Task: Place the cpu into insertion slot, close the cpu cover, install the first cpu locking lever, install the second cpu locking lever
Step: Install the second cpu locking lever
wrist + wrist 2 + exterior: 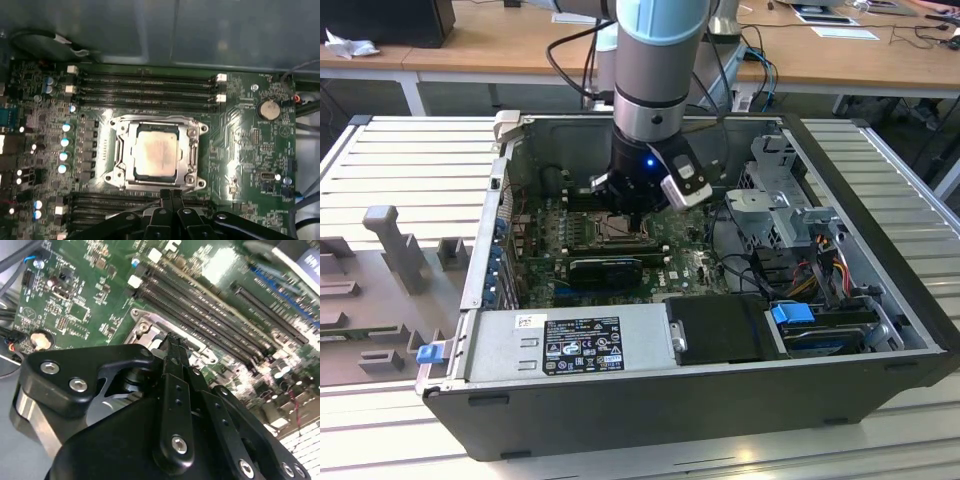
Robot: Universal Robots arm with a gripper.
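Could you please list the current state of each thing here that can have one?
cpu: seated in the insertion slot.
cpu cover: closed down over the cpu's edges.
gripper: fingers together, holding nothing, at the socket's edge.
computer case: side open.

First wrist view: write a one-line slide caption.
Gripper fingertips together at the socket edge, cpu seated under the closed cpu cover on the motherboard.

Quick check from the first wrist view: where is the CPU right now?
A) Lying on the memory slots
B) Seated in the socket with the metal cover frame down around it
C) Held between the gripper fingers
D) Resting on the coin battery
B: the cpu lies flat in the insertion slot, with the cpu cover framing it; the gripper sits at the socket's edge with its fingers together.
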